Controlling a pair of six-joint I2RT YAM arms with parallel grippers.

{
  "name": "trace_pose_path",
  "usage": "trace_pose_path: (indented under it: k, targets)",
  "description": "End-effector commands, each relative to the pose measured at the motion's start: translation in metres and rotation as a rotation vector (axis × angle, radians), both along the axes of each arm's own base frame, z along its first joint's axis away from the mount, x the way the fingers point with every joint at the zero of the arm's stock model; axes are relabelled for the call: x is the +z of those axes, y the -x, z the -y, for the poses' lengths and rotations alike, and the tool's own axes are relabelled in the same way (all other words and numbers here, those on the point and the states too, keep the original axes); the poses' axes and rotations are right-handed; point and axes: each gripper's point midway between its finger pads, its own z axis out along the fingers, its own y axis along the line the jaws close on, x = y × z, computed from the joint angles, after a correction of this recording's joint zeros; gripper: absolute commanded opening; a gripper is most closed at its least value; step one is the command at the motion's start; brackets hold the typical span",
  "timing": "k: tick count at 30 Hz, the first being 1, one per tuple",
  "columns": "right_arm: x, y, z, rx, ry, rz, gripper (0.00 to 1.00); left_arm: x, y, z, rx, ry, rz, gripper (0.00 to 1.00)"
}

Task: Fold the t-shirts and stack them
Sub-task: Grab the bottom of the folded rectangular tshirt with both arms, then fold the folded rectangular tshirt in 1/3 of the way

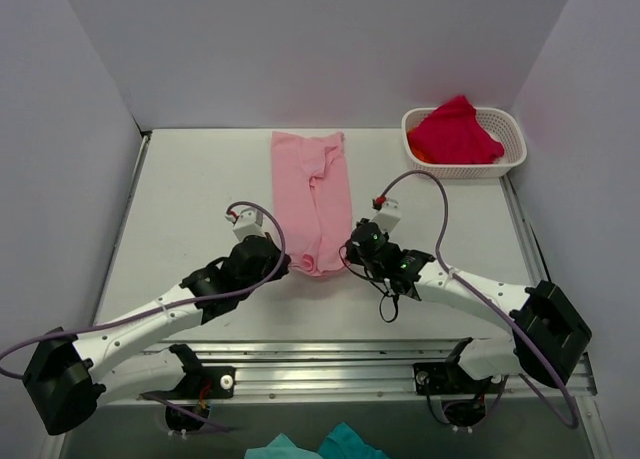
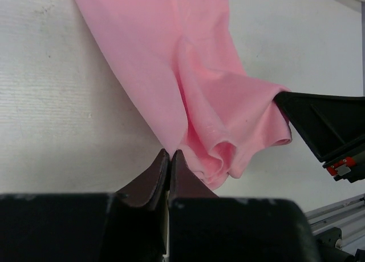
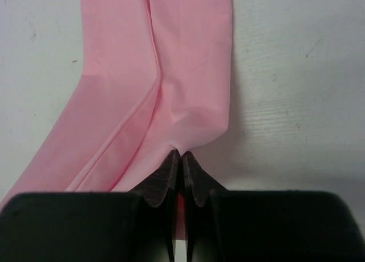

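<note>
Left of the basket, on the counter, the pink shirt lies folded lengthwise into a narrow strip, with its near end bunched up. At that end, the left tool is clenched on the corner farther from the basket, and the right tool is clenched on the corner nearer the basket. Inside the basket sits the crumpled red shirt.

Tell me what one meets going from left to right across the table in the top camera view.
left gripper → light pink t-shirt → right gripper → white basket, which holds the crimson t-shirt
</note>
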Motion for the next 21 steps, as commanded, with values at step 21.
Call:
trace_pose_path:
  k: [21]
  targets:
    - [0.002, -0.088, -0.014, -0.073, 0.108, 0.013, 0.00, 0.030, -0.109, -0.017, 0.056, 0.048, 0.066, 0.02]
